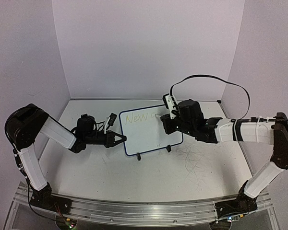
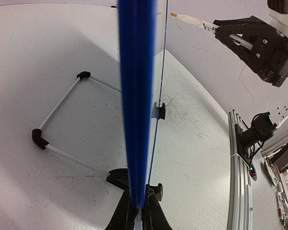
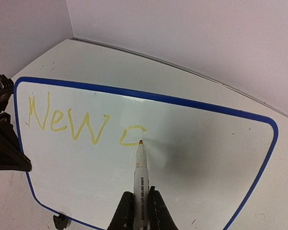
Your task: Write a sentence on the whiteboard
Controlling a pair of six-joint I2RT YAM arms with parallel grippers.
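Right claw (image 3: 140, 203) is clenching marker (image 3: 140, 167), tip just off whiteboard (image 3: 149, 97) standing near worktop (image 1: 182, 177) far edge. Sentence (image 3: 67, 120) is reading "New c". Left claw (image 2: 140, 208) is clamping the board's left edge. Pushing too hard is risking tipping the board or skewing the stroke.

Yellow lettering (image 3: 69, 120) reading "New c" is showing on the whiteboard (image 3: 206, 163), just ahead of the fingers (image 3: 126, 213) of the right gripper (image 3: 140, 196); the small print on the marker (image 3: 140, 172) is blurring beyond reading.

White tabletop (image 1: 96, 167) — grey scratches (image 1: 194, 164)
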